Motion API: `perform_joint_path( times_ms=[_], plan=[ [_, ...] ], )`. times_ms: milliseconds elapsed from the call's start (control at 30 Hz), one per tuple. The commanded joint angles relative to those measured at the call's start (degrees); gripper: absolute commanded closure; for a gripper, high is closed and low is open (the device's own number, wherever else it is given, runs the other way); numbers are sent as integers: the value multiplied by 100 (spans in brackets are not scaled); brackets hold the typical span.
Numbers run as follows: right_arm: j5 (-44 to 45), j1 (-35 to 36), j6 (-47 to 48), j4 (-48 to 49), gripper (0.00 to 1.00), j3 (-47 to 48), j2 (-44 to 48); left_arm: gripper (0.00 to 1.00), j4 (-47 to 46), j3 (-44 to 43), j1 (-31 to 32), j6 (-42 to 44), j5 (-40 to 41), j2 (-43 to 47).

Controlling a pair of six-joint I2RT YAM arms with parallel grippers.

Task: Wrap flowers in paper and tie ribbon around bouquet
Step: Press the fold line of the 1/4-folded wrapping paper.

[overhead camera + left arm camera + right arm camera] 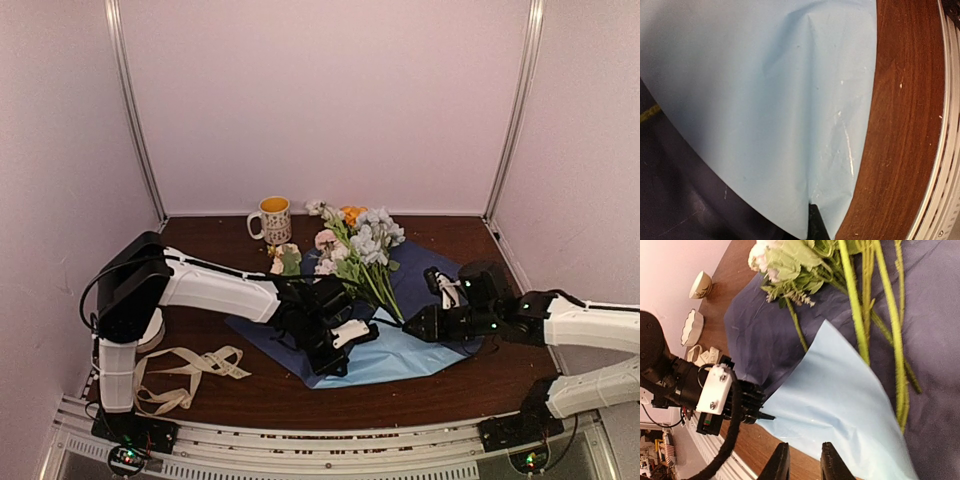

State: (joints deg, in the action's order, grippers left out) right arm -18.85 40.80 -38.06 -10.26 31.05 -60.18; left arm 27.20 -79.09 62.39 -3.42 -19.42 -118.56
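Top external view shows us the paper (pixel 400 352) spread at frame centre, its pale near corner folded over the navy side, with the flowers (pixel 365 250) lying across it. We see the left gripper (pixel 765 415) clamped on that folded edge. The right gripper (pixel 804 449) hovers just beside it, fingers slightly apart. The ribbon (pixel 185 370) lies lower left.
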Motion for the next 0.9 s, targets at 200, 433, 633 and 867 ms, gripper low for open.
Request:
perform_joint_path(
  times_ms=[200, 433, 633, 867],
  plan=[
    [-158, 443, -444, 1162, 88, -160, -1424, 79, 148, -67, -7, -169, 9, -38],
    [243, 438, -360, 721, 91, -178, -1898, 51, 23, 268, -1, -328, 890, 844],
    [563, 438, -364, 446, 92, -110, -1919, 49, 124, 674, 1, -285, 1353, 1225],
    [257, 675, -194, 693, 92, 135, -1925, 49, 102, 1139, -243, -803, 1664, 1721]
  ],
)
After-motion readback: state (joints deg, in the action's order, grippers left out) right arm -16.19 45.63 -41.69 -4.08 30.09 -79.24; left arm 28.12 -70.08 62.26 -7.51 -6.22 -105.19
